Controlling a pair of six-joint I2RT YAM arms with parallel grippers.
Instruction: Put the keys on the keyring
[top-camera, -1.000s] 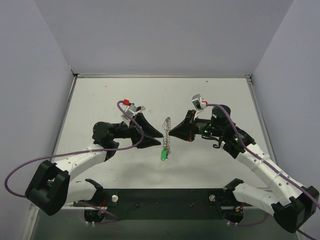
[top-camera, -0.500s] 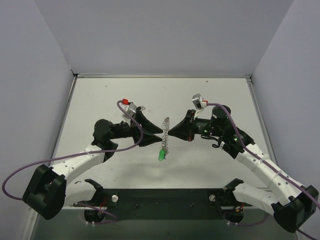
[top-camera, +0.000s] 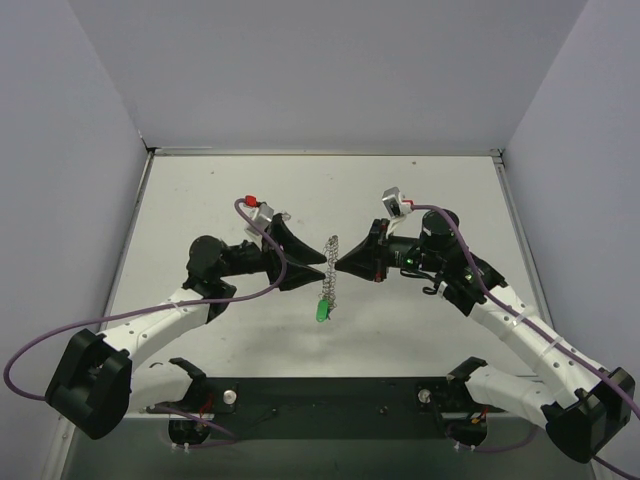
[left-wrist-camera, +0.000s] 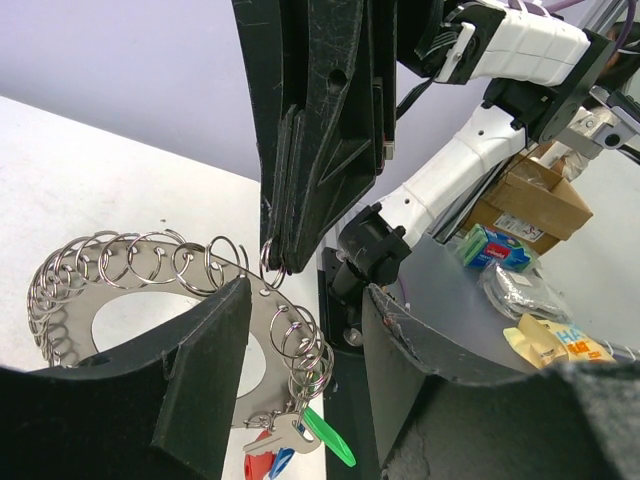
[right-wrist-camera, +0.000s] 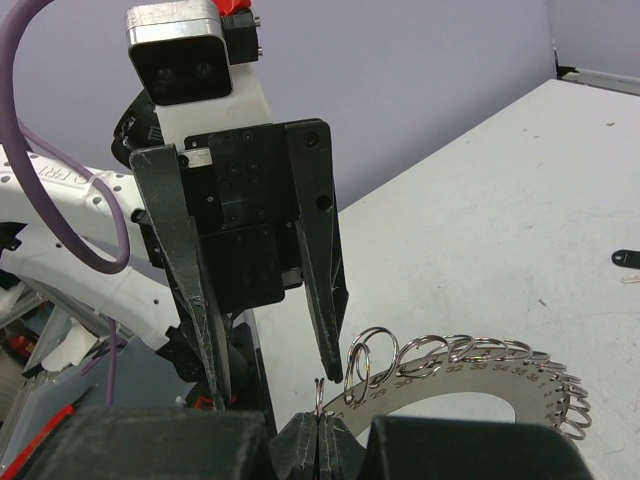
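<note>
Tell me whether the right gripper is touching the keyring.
Touching. The left wrist view shows the right gripper shut, its fingertips pinching the keyring at its rim.

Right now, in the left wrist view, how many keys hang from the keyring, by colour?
green key: 1
red key: 1
blue key: 1
silver key, no coloured head showing: 1
Total: 4, bunched at the low edge of the keyring.
</note>
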